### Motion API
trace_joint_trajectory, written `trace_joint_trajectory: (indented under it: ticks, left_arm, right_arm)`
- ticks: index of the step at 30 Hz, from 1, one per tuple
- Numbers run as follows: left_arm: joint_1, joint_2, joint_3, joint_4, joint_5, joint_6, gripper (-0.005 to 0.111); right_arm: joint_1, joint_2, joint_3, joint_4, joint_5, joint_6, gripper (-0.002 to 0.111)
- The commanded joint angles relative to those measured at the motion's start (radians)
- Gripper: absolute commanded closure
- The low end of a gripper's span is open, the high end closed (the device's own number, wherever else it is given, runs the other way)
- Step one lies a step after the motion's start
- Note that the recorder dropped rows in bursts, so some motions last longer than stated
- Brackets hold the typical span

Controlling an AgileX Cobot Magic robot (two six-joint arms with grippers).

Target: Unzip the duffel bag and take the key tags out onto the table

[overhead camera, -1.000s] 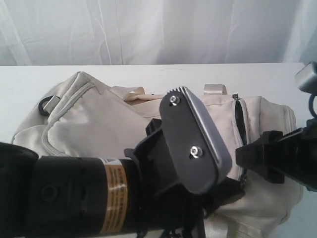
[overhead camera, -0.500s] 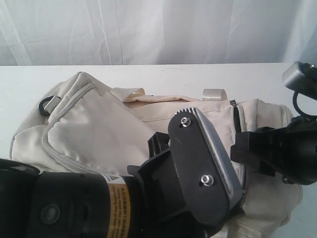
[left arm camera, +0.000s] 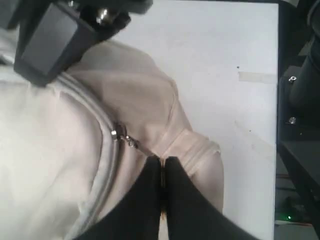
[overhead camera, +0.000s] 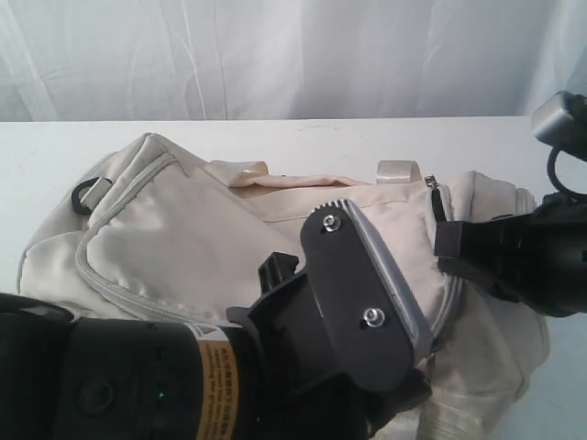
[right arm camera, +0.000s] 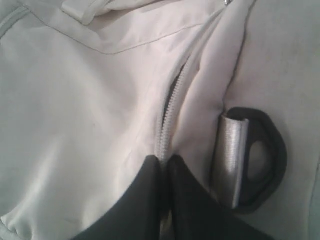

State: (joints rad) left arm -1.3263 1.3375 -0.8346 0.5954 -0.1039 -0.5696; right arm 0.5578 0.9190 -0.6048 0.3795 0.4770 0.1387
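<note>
White table (overhead camera: pixel 275 137); the duffel bag (overhead camera: pixel 174 238) lies on it.
Left gripper (left arm camera: pixel 161 164), arm low across the bag, jaws closed on its zipper pull (left arm camera: pixel 122 137); right gripper (right arm camera: pixel 162 161), reaching in level, jaws closed on the zipper tape (right arm camera: pixel 167 115).

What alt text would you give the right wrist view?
The right gripper, jaws closed, pinches the cream duffel bag at its partly open zipper. A black strap ring with silvery webbing lies beside it.
</note>
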Motion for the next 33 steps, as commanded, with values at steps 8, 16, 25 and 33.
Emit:
trace_joint_trajectory:
  ticks: [8, 16, 25, 33]
  left_arm:
    - [-0.012, -0.109, -0.004, -0.028, 0.252, -0.067, 0.107]
    - [-0.012, -0.213, -0.004, -0.064, 0.541, -0.072, 0.107]
    - [-0.012, -0.279, 0.100, -0.039, 0.706, -0.201, 0.107]
    - [-0.012, -0.433, 0.198, 0.151, 0.912, -0.447, 0.107]
  right_arm:
    - [0.001, 0.002, 0.003, -0.126, -0.109, -0.003, 0.108]
    - [0.001, 0.002, 0.003, -0.155, -0.121, -0.003, 0.108]
    - [0.001, 0.002, 0.003, -0.176, -0.108, -0.003, 0.108]
    - [0.001, 0.002, 0.003, -0.223, -0.089, -0.003, 0.108]
